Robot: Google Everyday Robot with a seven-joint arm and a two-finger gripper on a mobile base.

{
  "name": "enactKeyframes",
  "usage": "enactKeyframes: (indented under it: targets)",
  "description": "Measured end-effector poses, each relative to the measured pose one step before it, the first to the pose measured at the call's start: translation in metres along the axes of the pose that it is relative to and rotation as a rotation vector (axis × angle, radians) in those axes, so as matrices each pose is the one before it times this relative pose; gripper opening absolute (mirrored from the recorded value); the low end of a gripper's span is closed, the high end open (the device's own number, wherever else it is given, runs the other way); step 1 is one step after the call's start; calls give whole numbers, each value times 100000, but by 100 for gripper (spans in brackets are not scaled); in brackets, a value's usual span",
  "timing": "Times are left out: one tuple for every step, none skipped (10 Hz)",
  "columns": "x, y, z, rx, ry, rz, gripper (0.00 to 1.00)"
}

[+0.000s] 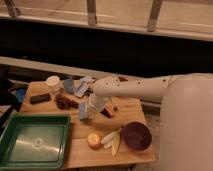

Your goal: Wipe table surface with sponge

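Observation:
The table surface (129, 108) is a light-brown wooden top filling the lower middle of the camera view. My white arm reaches in from the right, and my gripper (93, 109) hangs low over the middle of the table. It is shut on the sponge (83, 111), a small medium-blue block that sticks out on the gripper's left side. Whether the sponge touches the wood I cannot tell.
A green tray (35, 142) fills the front left corner. A white cup (52, 83), black bar (40, 98), dark clustered pile (65, 103) and pale grey-blue pieces (82, 86) lie behind the gripper. A dark red bowl (136, 135), round orange fruit (93, 140) and pale slices (113, 140) sit at front right.

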Motion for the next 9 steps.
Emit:
enactKeyframes:
  targets:
    - [447,823,643,-1203,1289,-747,0]
    - [523,324,409,-687,974,-225,0]
    - [646,-195,228,-482,628,484,0]
    - [873,-694,-18,-214,388,1677,0]
    - [1088,-1316,-327,240,196,2509,0]
    - [641,-1065,-349,213,0,1805,0]
    - [445,-1348,-467,192,-193,2145,0]
    - [-64,-924,-438,7,-366,454,0]
    - [-680,-521,-352,388,-282,-70,0]
